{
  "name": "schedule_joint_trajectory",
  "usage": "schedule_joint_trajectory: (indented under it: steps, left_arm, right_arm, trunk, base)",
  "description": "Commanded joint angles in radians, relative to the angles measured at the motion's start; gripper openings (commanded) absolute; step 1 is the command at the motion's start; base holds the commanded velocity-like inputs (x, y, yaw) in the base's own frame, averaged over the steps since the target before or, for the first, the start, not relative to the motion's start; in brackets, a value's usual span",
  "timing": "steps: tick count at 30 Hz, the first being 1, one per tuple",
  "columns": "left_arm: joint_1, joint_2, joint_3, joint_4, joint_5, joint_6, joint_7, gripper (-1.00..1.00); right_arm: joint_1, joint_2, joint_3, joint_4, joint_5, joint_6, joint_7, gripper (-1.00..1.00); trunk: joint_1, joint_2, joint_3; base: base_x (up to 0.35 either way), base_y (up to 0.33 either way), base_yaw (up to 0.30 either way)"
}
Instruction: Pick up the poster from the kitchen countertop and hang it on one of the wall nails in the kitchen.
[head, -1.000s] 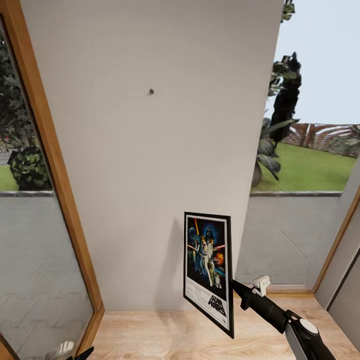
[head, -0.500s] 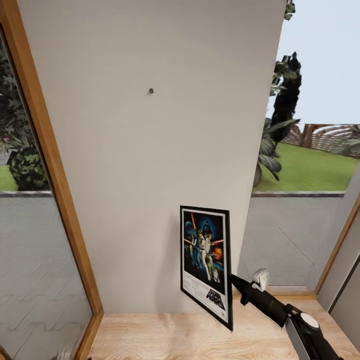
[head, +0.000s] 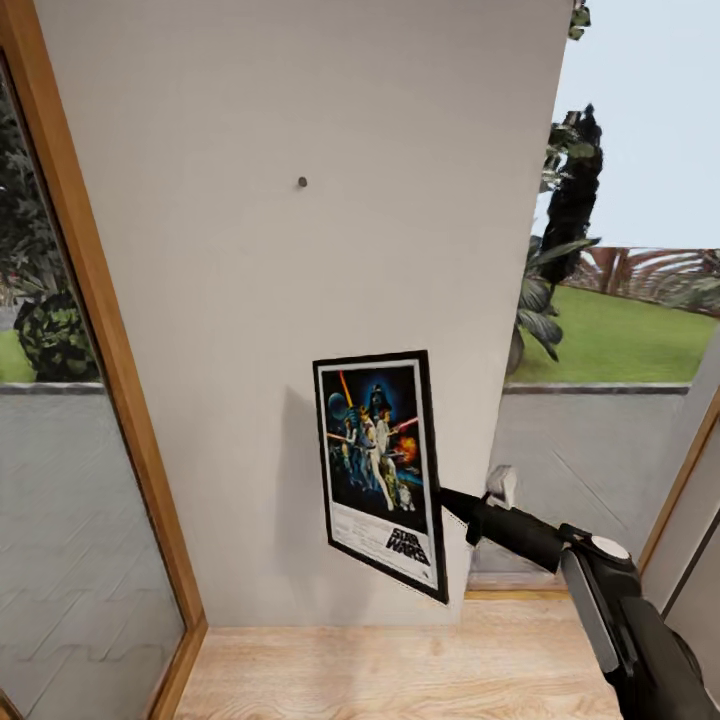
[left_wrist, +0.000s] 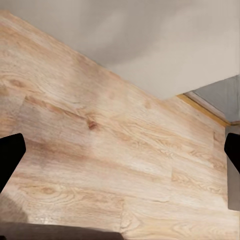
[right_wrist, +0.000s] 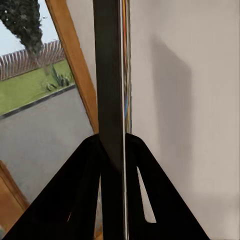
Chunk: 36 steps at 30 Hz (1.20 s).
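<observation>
1. Head view: the right gripper (head: 442, 494) clamps its jaws on the poster (head: 379, 470), which it holds upright before the pale wall (head: 300, 330), below the nail (head: 302, 183).
2. Left wrist view: the left gripper (left_wrist: 120, 155) stands wide open over the wooden floor (left_wrist: 100, 150).
3. Right wrist view: the frame edge sits pinched between the dark fingers (right_wrist: 85, 165).

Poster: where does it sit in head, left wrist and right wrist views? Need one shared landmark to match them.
Head view: poster is lower centre, face-on and tilted, held at its right edge by the right gripper, well below the wall nail.
Left wrist view: not in it; wooden floor and wall base.
Right wrist view: poster seen edge-on, clamped between the fingers.
Shared landmark: the pale grey wall.
</observation>
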<state>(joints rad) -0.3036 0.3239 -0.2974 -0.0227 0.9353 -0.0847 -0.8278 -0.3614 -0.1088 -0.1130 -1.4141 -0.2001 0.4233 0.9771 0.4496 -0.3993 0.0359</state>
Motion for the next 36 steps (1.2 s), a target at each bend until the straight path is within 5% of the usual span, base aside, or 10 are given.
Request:
schedule_joint_trajectory:
  steps: [1,5,12,15,20,29,36]
  left_arm:
    - [0.000,0.000,-0.009,0.001,0.003,-0.009,-0.001,1.00]
    - [0.000,0.000,-0.010,0.001,0.003,-0.009,-0.001,1.00]
    - [0.000,-0.008,-0.010,0.000,0.002,-0.010,-0.001,1.00]
    - [0.000,-0.009,-0.009,0.000,0.002,-0.010,-0.001,1.00]
    - [0.000,-0.009,-0.009,0.000,0.002,-0.009,-0.001,1.00]
    - [0.000,-0.010,-0.009,0.000,0.002,-0.010,-0.003,1.00]
    - [0.000,-0.010,-0.008,0.000,0.002,-0.010,-0.004,1.00]
  right_arm:
    - [-0.086,0.003,0.012,-0.035,-0.010,0.115,0.003,-1.00]
    - [-0.243,0.025,0.026,-0.049,-0.073,0.272,0.003,-1.00]
    - [-0.458,0.034,0.074,-0.049,-0.123,0.418,0.003,-1.00]
    - [-0.537,0.034,0.077,-0.042,-0.206,0.460,0.002,-1.00]
    - [-0.595,0.034,0.078,-0.028,-0.290,0.473,-0.001,-1.00]
    - [-0.629,0.035,0.082,0.037,-0.316,0.473,0.001,-1.00]
    - [-0.707,0.065,0.122,0.120,-0.319,0.474,0.006,-1.00]
  trunk:
    - [0.000,-0.001,-0.001]
    - [0.000,-0.001,-0.001]
    - [0.000,-0.001,-0.001]
    - [0.000,-0.001,-0.001]
    - [0.000,-0.001,-0.001]
    - [0.000,-0.001,-0.001]
    - [0.000,-0.001,-0.001]
  base:
    - [0.000,0.000,0.000]
    - [0.000,0.000,0.000]
    - [0.000,0.000,0.000]
    - [0.000,0.000,0.000]
    - [0.000,0.000,0.000]
    - [0.000,0.000,0.000]
    - [0.000,0.000,0.000]
